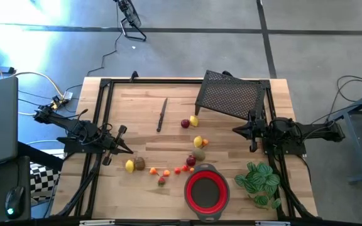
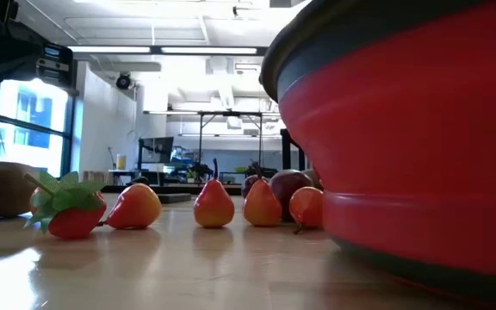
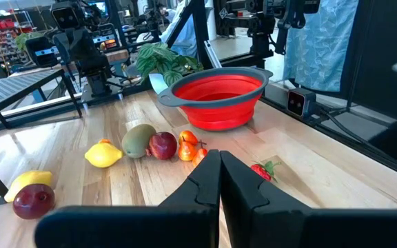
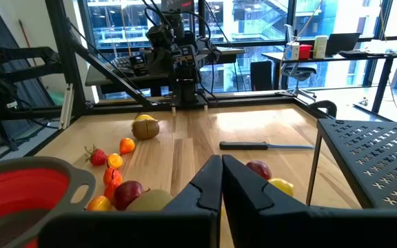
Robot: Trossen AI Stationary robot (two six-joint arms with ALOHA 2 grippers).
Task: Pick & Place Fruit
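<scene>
Resting over the left side of the wooden worktop [image 1: 168, 119], the left gripper [image 1: 126, 149] has its jaws pressed fully together with nothing between them; its tip is held high above the level of a yellow lemon [image 1: 129, 166] and a brown kiwi [image 1: 139, 163], touching neither. The right gripper [image 1: 236, 129] hangs over the right side of the worktop beside the tilted black mesh tray [image 1: 231, 95], its jaws likewise fully closed and empty.

All the fruit lies loose on the worktop. A dark red apple [image 1: 185, 123] and a yellow piece [image 1: 194, 120] touch each other near the middle, by the tray's lower corner. Nearer the front, a second lemon [image 1: 198, 142] sits with a small orange piece [image 1: 205, 143] against it, and below them a greenish-brown kiwi [image 1: 198, 154] and a dark red plum [image 1: 191, 161] lie close together. A loose string of small red and orange pieces [image 1: 180, 169] runs from the plum toward the left, ending at a strawberry [image 1: 161, 181] with a green leafy cap.

The red collapsible bowl [image 1: 207, 190] stands at the front edge, just beside the plum, and is empty. A green leafy plant [image 1: 259, 182] stands to its right. A thin dark knife [image 1: 162, 115] lies well apart from the fruit, toward the back of the worktop.
</scene>
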